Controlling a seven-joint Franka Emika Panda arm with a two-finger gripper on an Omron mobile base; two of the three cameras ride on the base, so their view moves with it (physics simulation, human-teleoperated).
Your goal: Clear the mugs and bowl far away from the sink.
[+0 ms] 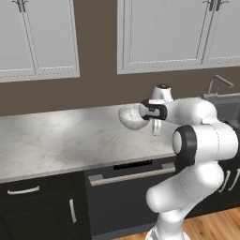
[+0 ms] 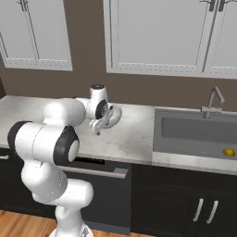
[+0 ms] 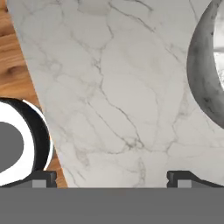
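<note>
closest to the base, the gripper (image 3: 111,177) hangs over the marble counter (image 1: 56,140) with its jaws spread wide and nothing between them, fingertips (image 3: 43,177) over bare counter by the front edge. just beyond it the white-grey marbled bowl (image 1: 131,117) sits upright on the counter, right beside the hand but not gripped, its rim at the right edge of the hand view. further off to the right the dark sink (image 2: 194,132) with its faucet (image 2: 214,102) has a small yellow thing (image 2: 228,152) inside, upper cabinets (image 2: 157,37) behind.
</note>
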